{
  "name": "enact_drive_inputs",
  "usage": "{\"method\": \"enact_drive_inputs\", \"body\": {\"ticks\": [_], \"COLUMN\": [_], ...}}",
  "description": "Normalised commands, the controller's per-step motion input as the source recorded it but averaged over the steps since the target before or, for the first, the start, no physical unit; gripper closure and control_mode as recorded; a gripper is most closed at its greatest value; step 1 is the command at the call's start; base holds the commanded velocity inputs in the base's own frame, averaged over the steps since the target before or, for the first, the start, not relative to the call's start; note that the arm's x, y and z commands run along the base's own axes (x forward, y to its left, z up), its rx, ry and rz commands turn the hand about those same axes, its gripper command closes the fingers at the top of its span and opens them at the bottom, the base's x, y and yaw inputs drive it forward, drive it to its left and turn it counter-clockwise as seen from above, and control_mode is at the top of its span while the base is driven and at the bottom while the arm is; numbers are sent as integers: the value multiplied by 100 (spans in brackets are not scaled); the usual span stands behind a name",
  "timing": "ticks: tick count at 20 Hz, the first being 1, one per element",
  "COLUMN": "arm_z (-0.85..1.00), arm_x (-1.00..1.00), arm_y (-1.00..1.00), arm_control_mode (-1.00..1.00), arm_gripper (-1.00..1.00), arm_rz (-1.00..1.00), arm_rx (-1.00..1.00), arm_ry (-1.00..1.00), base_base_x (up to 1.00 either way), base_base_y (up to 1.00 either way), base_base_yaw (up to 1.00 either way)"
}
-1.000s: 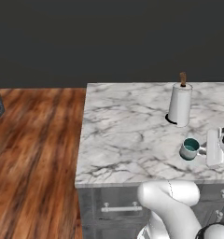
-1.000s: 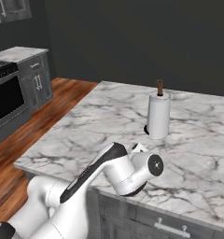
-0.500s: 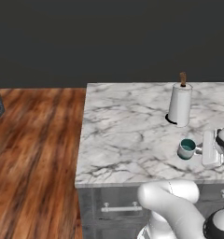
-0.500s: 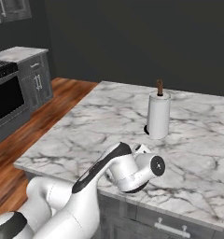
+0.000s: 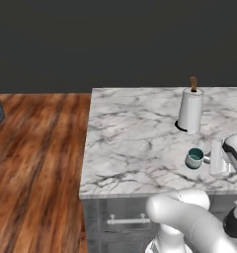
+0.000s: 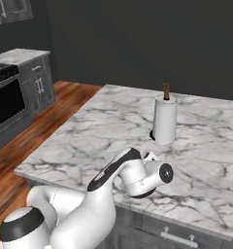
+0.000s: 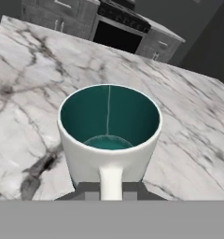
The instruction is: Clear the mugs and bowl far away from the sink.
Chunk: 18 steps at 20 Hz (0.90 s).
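Mug [image 7: 109, 137] shifted slightly left, handle pinched between fingers [image 7: 88, 190]

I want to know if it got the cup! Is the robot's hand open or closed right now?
Gripper: closed on the handle of the mug, holding it.

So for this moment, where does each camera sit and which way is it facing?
Left base view: behind-left of the arm, facing the white marble counter; white arm lower right.
Right base view: behind-right, same counter; arm lower left.
Hand view: on the hand, facing the pale grey teal-lined mug, fingers at its handle.
Both base views share the white paper-towel roll.
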Motion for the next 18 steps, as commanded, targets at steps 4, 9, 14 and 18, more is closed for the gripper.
{"method": "enact_drive_inputs", "body": {"ticks": [4, 9, 14, 18], "arm_z": [-31, -31, -29, -28], "arm_x": [17, 15, 14, 16], "arm_y": [0, 0, 0, 0], "arm_control_mode": [-100, -100, -100, -100], "arm_gripper": [100, 100, 100, 100], "arm_rz": [0, 0, 0, 0], "arm_rx": [0, 0, 0, 0], "arm_ry": [0, 0, 0, 0], "base_base_x": [0, 0, 0, 0], "base_base_y": [0, 0, 0, 0], "base_base_yaw": [0, 0, 0, 0]}}
